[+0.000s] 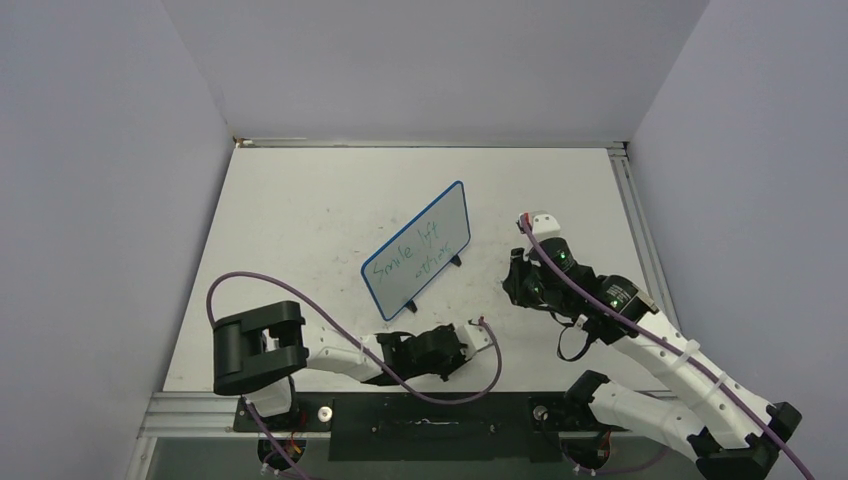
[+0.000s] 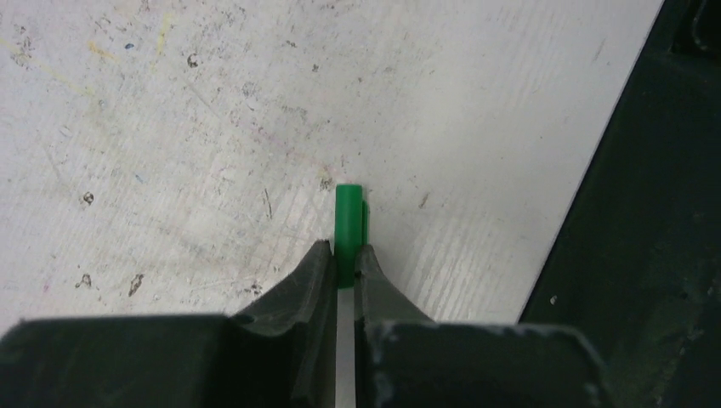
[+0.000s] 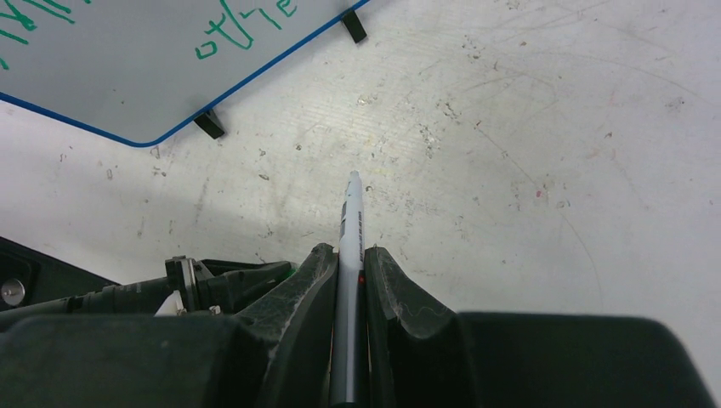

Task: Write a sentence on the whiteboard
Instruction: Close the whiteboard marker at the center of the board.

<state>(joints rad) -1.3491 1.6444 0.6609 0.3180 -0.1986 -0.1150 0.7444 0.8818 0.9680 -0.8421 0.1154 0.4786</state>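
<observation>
With the left gripper (image 2: 343, 259) clamping the green cap (image 2: 348, 223) and the right gripper (image 3: 349, 259) gripping the marker (image 3: 351, 223), align axes before capping.

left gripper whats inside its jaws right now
The left gripper is shut on a short green cylinder, likely a marker cap, above the scuffed tabletop. Its rear end is hidden between the fingers, so its full length cannot be seen.
</observation>
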